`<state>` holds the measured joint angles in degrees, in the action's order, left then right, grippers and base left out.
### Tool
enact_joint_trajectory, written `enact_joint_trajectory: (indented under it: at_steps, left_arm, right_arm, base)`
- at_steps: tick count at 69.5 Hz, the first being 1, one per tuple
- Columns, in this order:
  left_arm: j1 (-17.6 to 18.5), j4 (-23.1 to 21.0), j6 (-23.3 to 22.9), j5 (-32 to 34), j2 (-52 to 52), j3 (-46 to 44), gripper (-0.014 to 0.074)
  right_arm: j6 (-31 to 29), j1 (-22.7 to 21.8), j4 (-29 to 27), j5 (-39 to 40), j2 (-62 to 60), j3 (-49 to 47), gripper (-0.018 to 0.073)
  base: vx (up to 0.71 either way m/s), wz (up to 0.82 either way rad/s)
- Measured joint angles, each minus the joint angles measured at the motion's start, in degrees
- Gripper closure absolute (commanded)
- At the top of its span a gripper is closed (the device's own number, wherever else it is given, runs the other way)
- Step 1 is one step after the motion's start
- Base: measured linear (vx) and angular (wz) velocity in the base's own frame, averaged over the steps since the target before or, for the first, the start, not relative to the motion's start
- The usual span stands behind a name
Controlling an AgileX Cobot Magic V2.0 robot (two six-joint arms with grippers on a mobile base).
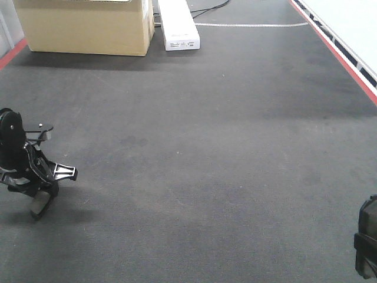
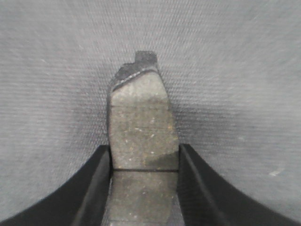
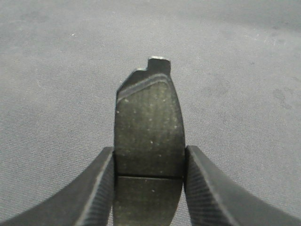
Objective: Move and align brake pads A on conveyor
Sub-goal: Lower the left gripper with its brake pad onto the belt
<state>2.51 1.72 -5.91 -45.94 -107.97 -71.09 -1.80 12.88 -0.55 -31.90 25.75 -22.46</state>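
Left wrist-mounted — left end effector (image 2: 145,150) clamps brake pad (image 2: 141,113) midway (right end effector (image 3: 149,150) clamps second brake pad (image 3: 149,108)).

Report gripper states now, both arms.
Left gripper: closed, holding a pad.
Right gripper: closed, holding a second pad.

Nothing in my cameras' views can be read. The long white box (image 1: 177,20) at the far end of the front view carries a small printed label (image 1: 181,42) on its near end face, with dark lines of type too fine to make out. The brown cardboard carton (image 1: 88,29) just beside it shows no legible print on the faces turned toward me.
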Motion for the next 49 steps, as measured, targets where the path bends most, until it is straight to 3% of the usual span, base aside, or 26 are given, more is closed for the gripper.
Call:
enact_joint_trajectory:
  at_steps: [19, 29, 38, 49]
  left_arm:
    - [0.0, 0.0, 0.6, 0.2, -1.9, 0.0, 0.0596]
    - [0.0, 0.0, 0.7, 0.2, -1.9, 0.0, 0.055]
    - [0.0, 0.0, 0.8, 0.2, -1.9, 0.0, 0.0434]
    - [0.0, 0.0, 2.7, 0.0, -1.9, -0.1, 0.0195]
  right_arm:
    - [0.0, 0.0, 0.0, 0.0, 0.0, 0.0, 0.0566]
    - [0.0, 0.0, 0.0, 0.0, 0.0, 0.0, 0.0566]
    - [0.0, 0.0, 0.0, 0.0, 0.0, 0.0, 0.0566]
    - [0.0, 0.0, 0.0, 0.0, 0.0, 0.0, 0.0566]
  base:
    - [0.0, 0.0]
    - [0.0, 0.0]
    - [0.0, 0.0]
    - [0.0, 0.0]
